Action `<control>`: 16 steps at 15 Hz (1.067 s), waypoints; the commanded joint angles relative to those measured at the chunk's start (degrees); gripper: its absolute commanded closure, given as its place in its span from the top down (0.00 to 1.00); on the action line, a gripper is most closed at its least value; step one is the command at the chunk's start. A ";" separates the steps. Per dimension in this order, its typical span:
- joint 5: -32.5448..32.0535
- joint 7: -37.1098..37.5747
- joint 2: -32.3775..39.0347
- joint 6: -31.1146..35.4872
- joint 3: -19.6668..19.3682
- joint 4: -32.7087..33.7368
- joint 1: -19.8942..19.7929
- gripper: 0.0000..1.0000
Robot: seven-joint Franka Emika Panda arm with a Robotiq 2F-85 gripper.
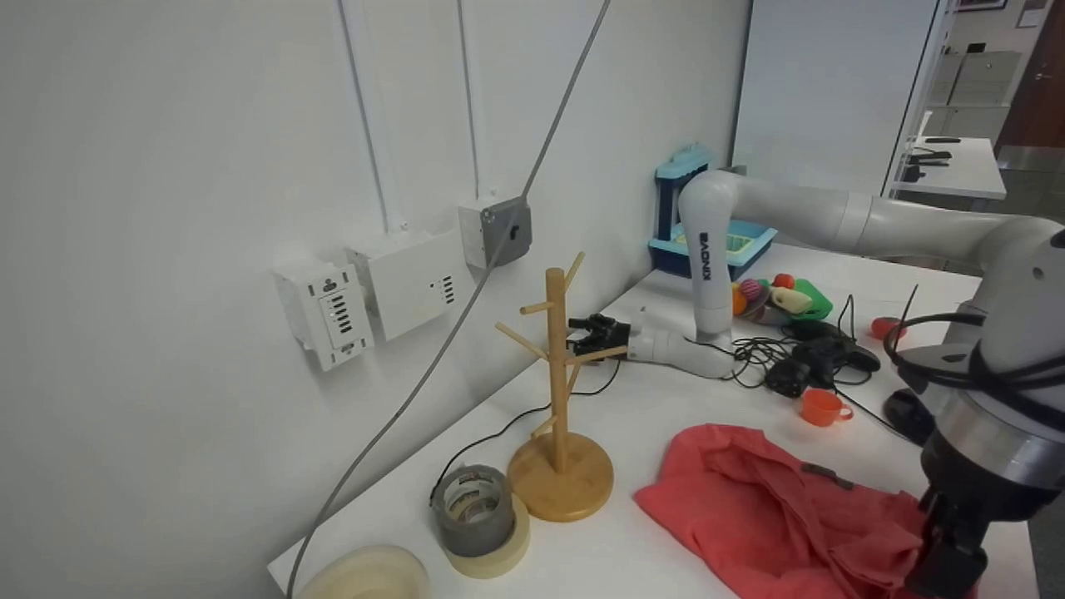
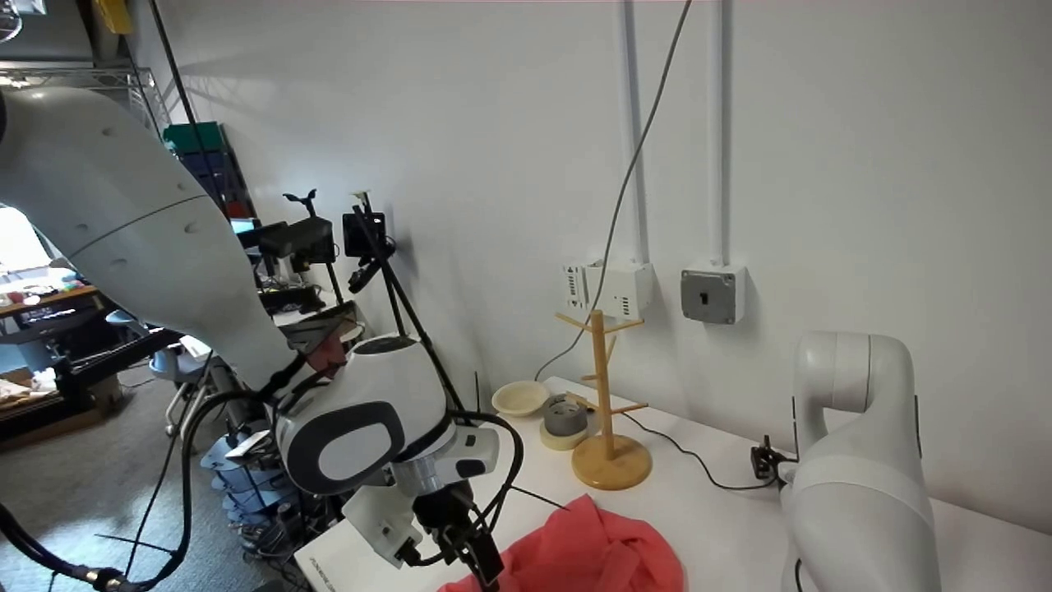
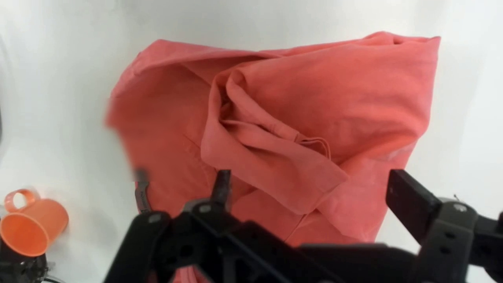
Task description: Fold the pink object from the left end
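We have a white tabletop (image 1: 657, 403) running along a pale wall (image 1: 166, 249), which carries white boxes (image 1: 408, 287) and a grey switch box (image 1: 517, 230). Past the tabletop's far end stand a pale panel (image 1: 832, 91) and another table (image 1: 957, 164); in an exterior view we also find grey floor (image 2: 74, 501) and black gear (image 2: 300, 240) on stands. Near the far corner at the wall, a blue toy sink (image 1: 761, 239), partly covered from us by the KINOVA arm (image 1: 782, 212), holds a yellow-green piece (image 1: 738, 242). Toy food (image 1: 790, 299) is heaped close by, and black gadgets (image 1: 819, 353) lie in a tangle farther out from the wall. Near them an orange cup (image 1: 819, 409) stands upright; the wrist view lets us see into its mouth. At the opposite end, in the corner by the wall, we see a shallow cream bowl (image 2: 521, 400), and just beside it a grey tape (image 1: 476, 537) resting on a tan tape (image 1: 495, 566). The mug tree (image 1: 559, 416) stands upright between these tapes and the cloth (image 3: 353, 94). That cloth, coral red, lies rumpled and partly doubled over itself on the tabletop, toward the edge opposite the wall, with the cup just off one side of it. Over it the jaws stand spread wide apart, cloth showing in the gap between them in the wrist view; whether they touch it, we cannot tell.
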 commanded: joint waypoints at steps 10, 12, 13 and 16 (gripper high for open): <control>-18.64 13.86 10.96 2.07 19.71 10.26 -23.73 0.94; -19.73 14.81 11.73 2.06 21.14 10.98 -25.96 0.70; -19.93 15.06 11.98 2.02 21.81 11.16 -26.88 0.69; -20.69 15.87 12.20 2.01 22.62 11.20 -27.82 0.44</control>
